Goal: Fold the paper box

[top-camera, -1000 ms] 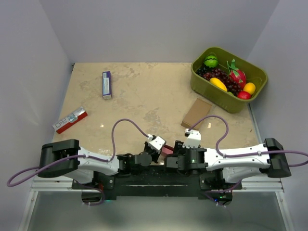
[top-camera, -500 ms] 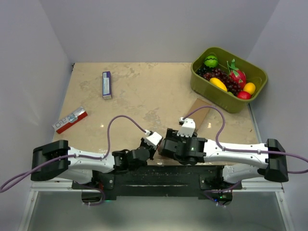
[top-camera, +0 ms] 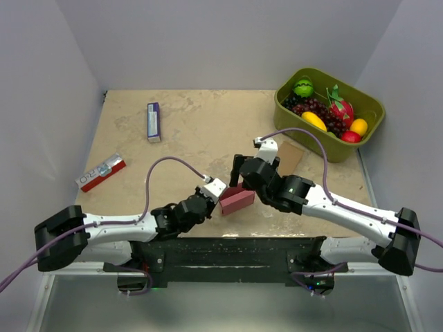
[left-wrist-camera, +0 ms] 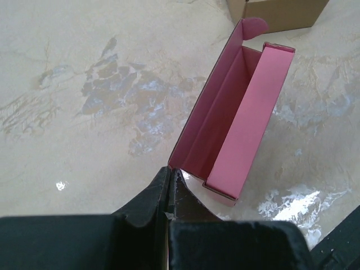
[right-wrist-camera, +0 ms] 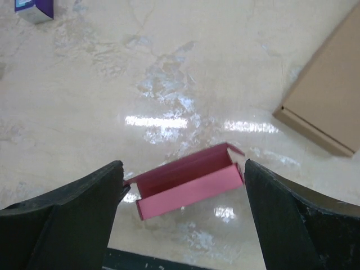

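Observation:
The paper box (top-camera: 237, 201) is a small pink-red carton, partly formed, with its long side open and a flap standing up. In the left wrist view it (left-wrist-camera: 236, 124) reaches away from my fingertips, its near corner pinched between them. My left gripper (top-camera: 216, 198) (left-wrist-camera: 170, 172) is shut on that corner. My right gripper (top-camera: 241, 181) (right-wrist-camera: 183, 174) is open wide and hovers over the box (right-wrist-camera: 188, 187), one finger past each end, not touching it.
A brown cardboard box (top-camera: 284, 161) (right-wrist-camera: 329, 107) lies just beyond the right arm. A purple-and-white carton (top-camera: 153, 122) and a red-and-white packet (top-camera: 101, 172) lie at the left. A green bin (top-camera: 329, 112) of toy fruit stands at the back right.
Both arms have moved away from the near edge toward the table's middle. The left gripper brought the pink box along; the right gripper swung up and over it.

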